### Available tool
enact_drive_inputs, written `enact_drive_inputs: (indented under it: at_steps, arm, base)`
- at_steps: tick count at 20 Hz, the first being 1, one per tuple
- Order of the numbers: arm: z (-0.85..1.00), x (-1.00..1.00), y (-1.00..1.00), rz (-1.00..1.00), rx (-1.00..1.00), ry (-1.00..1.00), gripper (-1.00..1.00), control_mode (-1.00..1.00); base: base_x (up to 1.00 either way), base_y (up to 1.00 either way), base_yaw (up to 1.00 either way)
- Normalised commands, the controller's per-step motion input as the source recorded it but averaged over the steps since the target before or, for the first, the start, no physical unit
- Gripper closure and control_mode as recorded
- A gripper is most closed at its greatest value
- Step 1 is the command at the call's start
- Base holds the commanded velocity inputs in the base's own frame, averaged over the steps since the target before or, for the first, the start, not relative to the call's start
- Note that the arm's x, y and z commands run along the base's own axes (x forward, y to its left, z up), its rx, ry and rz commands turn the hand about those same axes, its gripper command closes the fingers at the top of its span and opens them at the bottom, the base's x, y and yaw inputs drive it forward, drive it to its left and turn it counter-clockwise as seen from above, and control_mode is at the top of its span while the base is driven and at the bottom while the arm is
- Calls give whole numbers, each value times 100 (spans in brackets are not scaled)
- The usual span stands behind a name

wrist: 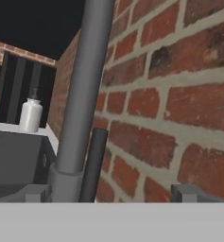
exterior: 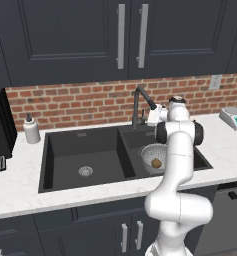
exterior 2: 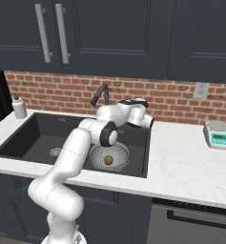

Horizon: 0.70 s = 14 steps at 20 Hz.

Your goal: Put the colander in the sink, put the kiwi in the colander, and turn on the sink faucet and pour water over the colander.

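The silvery perforated colander point(exterior: 151, 152) point(exterior 2: 115, 151) sits in the right basin of the black double sink point(exterior: 65, 145) point(exterior 2: 33, 138), with the brown kiwi point(exterior: 156, 163) point(exterior 2: 108, 160) lying inside it. The dark gooseneck sink faucet point(exterior: 137, 102) point(exterior 2: 103, 92) rises behind the divider. My gripper point(exterior: 149, 117) point(exterior 2: 101, 114) point(wrist: 111, 194) is at the faucet's base, level with its side lever point(wrist: 95, 160), pointing along the brick wall. It is open, and the faucet stem point(wrist: 82, 94) and lever stand between the fingertips point(wrist: 35, 193). No water is visible.
A white soap dispenser point(exterior: 31, 129) point(exterior 2: 19, 106) point(wrist: 30, 116) stands left of the sink, next to a black appliance point(exterior: 0, 130). A kitchen scale point(exterior: 235, 118) point(exterior 2: 217, 133) sits on the right counter. The brick wall point(wrist: 179, 104) is close beside the hand.
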Motion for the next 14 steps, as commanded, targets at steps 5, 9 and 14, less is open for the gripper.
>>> enact_drive_inputs:
  at_steps: [5,9,14]
  arm:
    - [0,6,14,6,0,0,-100,-100]
    - [0,1,17,6,0,0,-100,-100]
    - [0,-1,26,7,0,0,-100,-100]
  base:
    - [0,0,0]
    - [0,0,0]
    - [0,0,0]
